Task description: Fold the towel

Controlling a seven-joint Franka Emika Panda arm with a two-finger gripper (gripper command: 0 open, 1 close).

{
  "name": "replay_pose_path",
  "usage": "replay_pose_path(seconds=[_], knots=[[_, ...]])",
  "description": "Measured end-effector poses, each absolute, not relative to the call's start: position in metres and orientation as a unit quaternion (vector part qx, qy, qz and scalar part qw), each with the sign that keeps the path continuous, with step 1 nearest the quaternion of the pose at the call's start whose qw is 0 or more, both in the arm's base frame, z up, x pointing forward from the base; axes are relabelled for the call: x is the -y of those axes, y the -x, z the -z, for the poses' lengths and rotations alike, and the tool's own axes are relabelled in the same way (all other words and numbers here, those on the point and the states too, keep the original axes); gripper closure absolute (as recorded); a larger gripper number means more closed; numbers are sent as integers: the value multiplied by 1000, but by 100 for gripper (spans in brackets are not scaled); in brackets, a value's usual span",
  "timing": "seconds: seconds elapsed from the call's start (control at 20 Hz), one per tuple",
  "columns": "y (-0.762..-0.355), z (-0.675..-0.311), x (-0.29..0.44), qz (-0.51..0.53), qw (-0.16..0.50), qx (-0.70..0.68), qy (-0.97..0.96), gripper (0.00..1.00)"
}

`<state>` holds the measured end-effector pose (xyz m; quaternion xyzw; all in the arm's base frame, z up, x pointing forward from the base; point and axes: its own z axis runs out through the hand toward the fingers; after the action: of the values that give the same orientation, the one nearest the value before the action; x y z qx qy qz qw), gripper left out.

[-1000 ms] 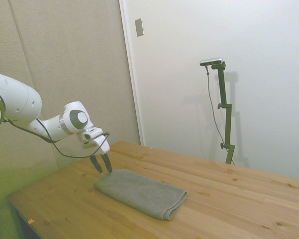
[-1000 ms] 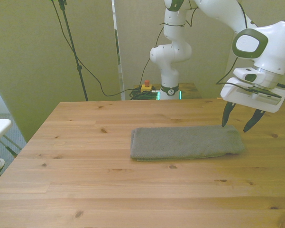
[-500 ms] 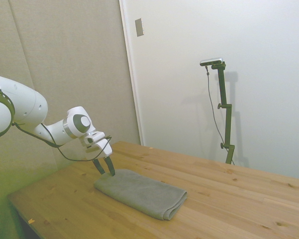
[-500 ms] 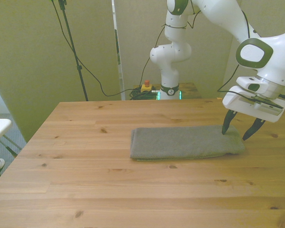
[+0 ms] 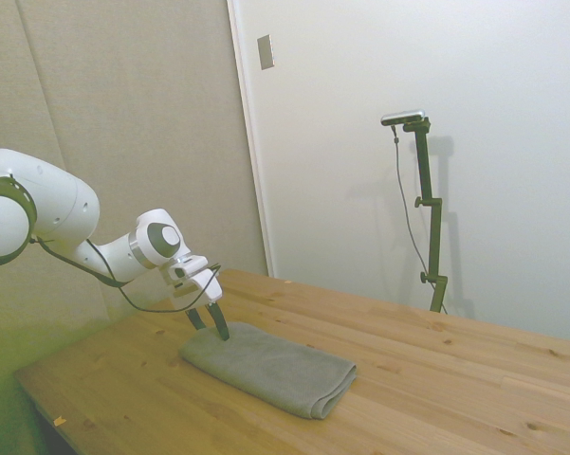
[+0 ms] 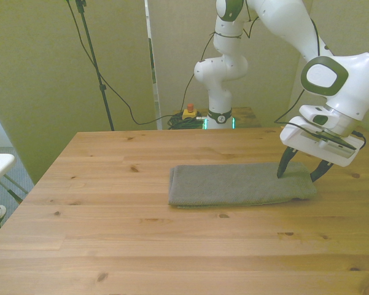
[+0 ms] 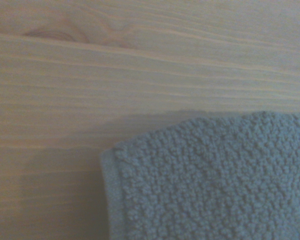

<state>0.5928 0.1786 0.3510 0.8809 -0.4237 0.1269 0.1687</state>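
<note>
**Claw poised at the towel's end**

While the broad wooden plank table carries only one loose item, everything hinges on that item's nearest corner; the long, flat, grey-olive terry towel lies already doubled in thick layers a little past the table's middle, running from roughly 9 o'clock to 3 o'clock in the front view; the white jointed Franka arm bends down over the 3 o'clock end; its dark two-finger gripper stands spread fully wide and holds nothing, one fingertip at the cloth's top surface, the other just off the end edge, though whether either actually touches is hard to tell.

From the wrist view, the towel's hemmed corner sits flat on bare wood with a thin shadow beside it.

My judgement is that the grasp is about to be made, the fold itself not yet begun; the risk is that the fingers close on the top layer alone, since the stack is thick, so the layers would peel apart; equally, too shallow a bite could let the heavy cloth slip free when lifted.
</note>
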Motion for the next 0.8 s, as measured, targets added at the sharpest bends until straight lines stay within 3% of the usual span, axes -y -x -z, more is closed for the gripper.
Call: replay_pose_path(seconds=[0.3, 0.35, 0.8], knots=[[-600, -350, -151, -126, 176, 443, -870, 0], [-601, -350, -146, -126, 178, 446, -868, 100], [-602, -349, -141, -129, 174, 447, -868, 100]])
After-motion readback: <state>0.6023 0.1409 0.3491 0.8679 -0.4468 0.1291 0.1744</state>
